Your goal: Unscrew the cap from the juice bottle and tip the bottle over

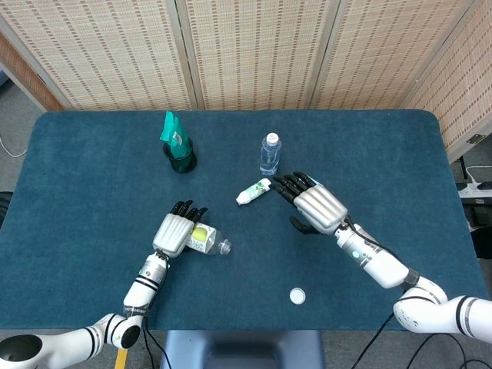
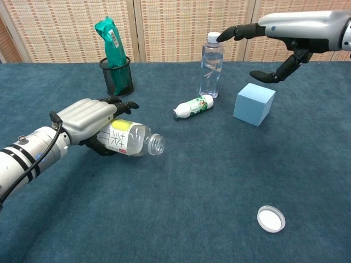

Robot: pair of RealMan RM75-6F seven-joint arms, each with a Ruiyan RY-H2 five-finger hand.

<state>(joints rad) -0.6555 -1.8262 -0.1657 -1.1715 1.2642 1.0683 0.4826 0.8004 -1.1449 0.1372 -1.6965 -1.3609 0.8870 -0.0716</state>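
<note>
The juice bottle (image 1: 207, 242) (image 2: 136, 140) is clear with a white and yellow label. It lies on its side on the blue table (image 1: 84, 192), open mouth pointing right. My left hand (image 1: 176, 230) (image 2: 86, 118) lies over its base end and has let go of it, fingers open. Its white cap (image 1: 297, 295) (image 2: 271, 218) rests upside down near the table's front right. My right hand (image 1: 315, 207) (image 2: 281, 34) hovers to the right with fingers spread and nothing in it, above the blue cube (image 2: 253, 103).
An upright capped water bottle (image 1: 269, 154) (image 2: 211, 64) stands mid-table at the back. A small white and green bottle (image 1: 253, 191) (image 2: 192, 106) lies beside it. A black mesh cup holding a green packet (image 1: 178, 151) (image 2: 115, 76) stands at the back left.
</note>
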